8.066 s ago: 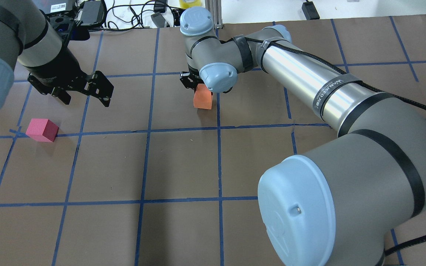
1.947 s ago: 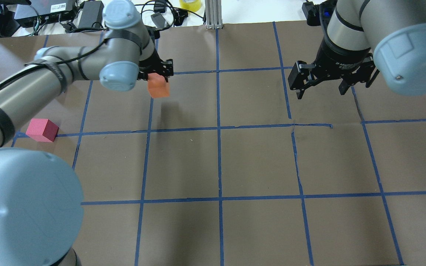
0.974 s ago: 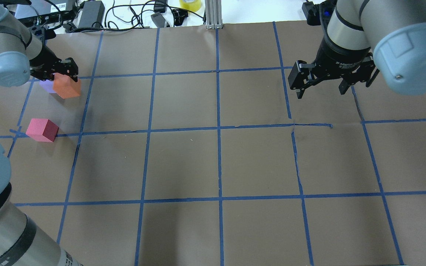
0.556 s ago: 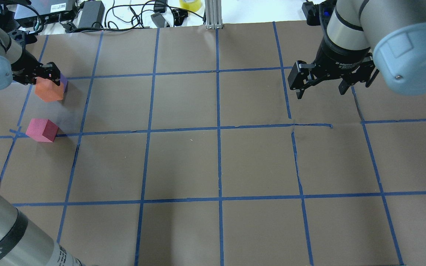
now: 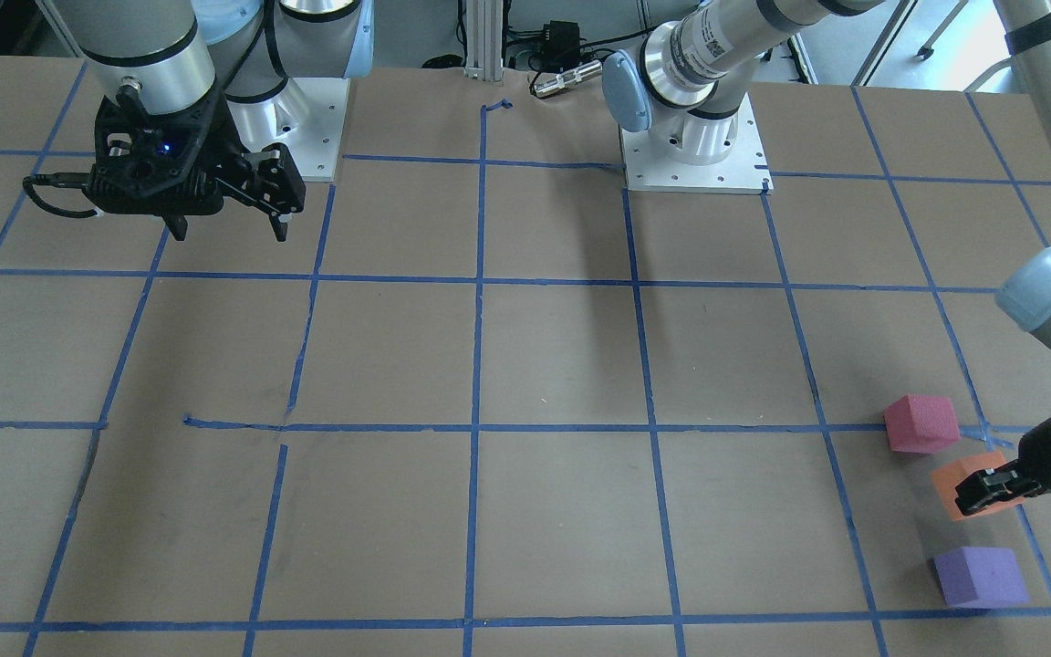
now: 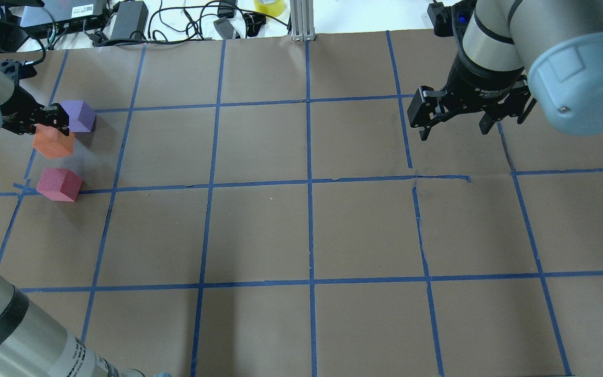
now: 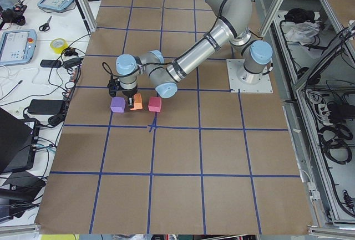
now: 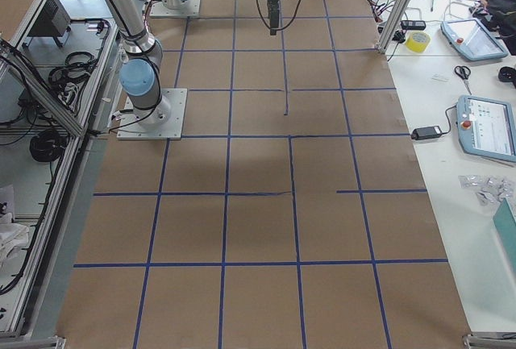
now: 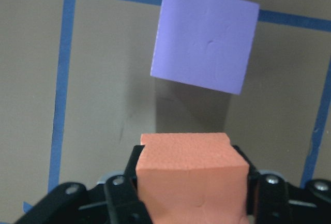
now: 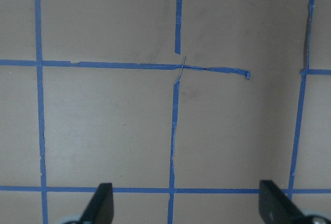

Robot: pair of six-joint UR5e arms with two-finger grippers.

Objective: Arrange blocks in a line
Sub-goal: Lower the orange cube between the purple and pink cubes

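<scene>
My left gripper (image 6: 45, 123) is shut on the orange block (image 6: 53, 144) at the table's far left; the block also shows in the front view (image 5: 968, 482) and the left wrist view (image 9: 190, 180). It sits between the purple block (image 6: 77, 115) beyond it and the pinkish-red block (image 6: 59, 184) nearer me. In the front view the purple block (image 5: 980, 577) and pinkish-red block (image 5: 920, 423) flank it. The purple block fills the top of the left wrist view (image 9: 206, 38). The orange block is held clear of the table. My right gripper (image 6: 453, 123) is open and empty, high at the far right.
The table (image 6: 301, 230) is brown paper with a blue tape grid. Cables, power bricks and a yellow tape roll (image 6: 269, 5) lie beyond its far edge. The arm bases (image 5: 694, 151) stand on white plates at the robot's side.
My left gripper has carried the orange block from the table's middle to the far left, then toward me, past the purple block. The right arm has drawn back to the far right and stays still.
</scene>
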